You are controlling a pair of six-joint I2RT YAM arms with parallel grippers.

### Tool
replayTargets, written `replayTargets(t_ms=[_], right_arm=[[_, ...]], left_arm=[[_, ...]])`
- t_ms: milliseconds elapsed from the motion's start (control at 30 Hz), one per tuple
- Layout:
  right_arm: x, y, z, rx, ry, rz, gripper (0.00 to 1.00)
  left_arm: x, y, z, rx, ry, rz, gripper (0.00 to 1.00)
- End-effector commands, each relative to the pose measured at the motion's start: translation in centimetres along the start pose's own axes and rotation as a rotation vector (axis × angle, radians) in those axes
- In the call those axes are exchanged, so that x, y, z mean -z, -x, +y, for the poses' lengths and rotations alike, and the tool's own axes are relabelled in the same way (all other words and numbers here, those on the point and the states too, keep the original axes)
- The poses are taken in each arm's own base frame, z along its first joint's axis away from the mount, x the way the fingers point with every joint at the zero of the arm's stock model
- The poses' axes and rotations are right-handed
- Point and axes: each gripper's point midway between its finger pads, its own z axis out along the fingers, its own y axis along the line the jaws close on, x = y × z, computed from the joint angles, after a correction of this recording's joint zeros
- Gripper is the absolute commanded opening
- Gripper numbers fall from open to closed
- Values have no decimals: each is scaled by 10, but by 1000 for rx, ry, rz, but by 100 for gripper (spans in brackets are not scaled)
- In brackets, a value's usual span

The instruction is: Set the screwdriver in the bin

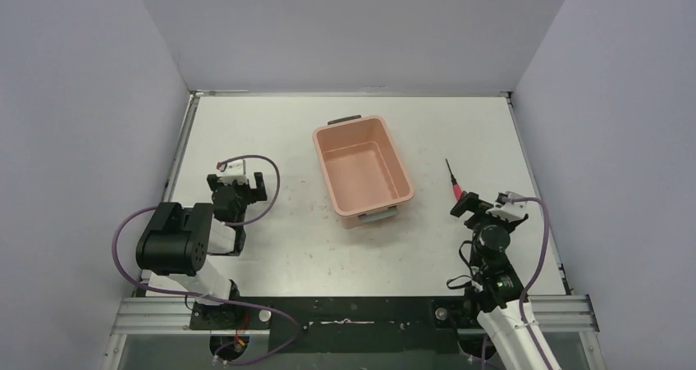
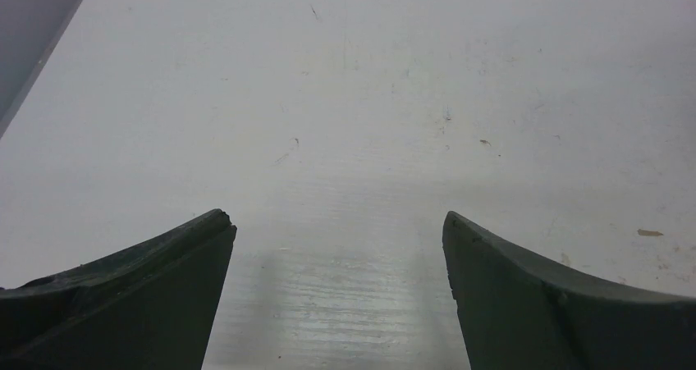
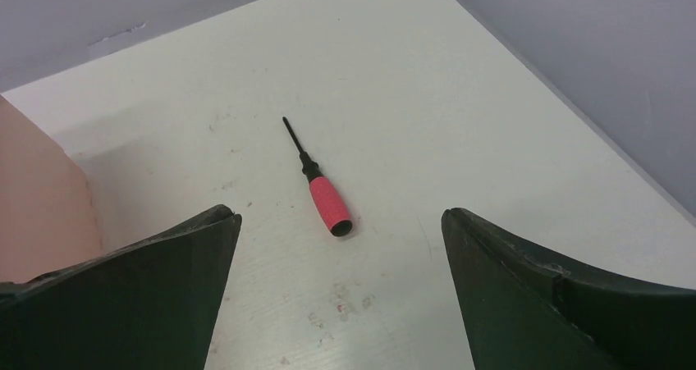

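Note:
The screwdriver [image 1: 451, 180], red handle and thin black shaft, lies flat on the white table to the right of the bin. In the right wrist view it [image 3: 327, 200] lies just ahead of my open fingers, handle end nearest, tip pointing away. My right gripper [image 1: 473, 203] is open and empty just short of the handle. The salmon-pink bin [image 1: 362, 169] stands at the table's middle with nothing in it, a grey handle at each short end; its wall shows at the left edge of the right wrist view [image 3: 37, 198]. My left gripper [image 1: 238, 188] is open and empty over bare table.
Grey walls enclose the table on the left, back and right. The right wall [image 3: 591, 50] runs close beside the screwdriver's area. The table surface [image 2: 353, 99] under my left gripper is bare with small scuffs.

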Motion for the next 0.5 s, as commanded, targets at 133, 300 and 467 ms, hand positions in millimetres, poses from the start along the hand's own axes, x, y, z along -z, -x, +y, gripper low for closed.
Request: replayTargets(t_ms=[133, 300, 467], right_arm=[[-6, 49, 14, 3, 9, -48, 100], [-20, 100, 18, 101, -96, 30, 100], [-61, 108, 43, 277, -69, 290, 100]], left_arm=[[-4, 18, -3, 11, -10, -58, 97], [-4, 18, -3, 11, -9, -57, 97], [-4, 18, -3, 11, -10, -59, 97]])
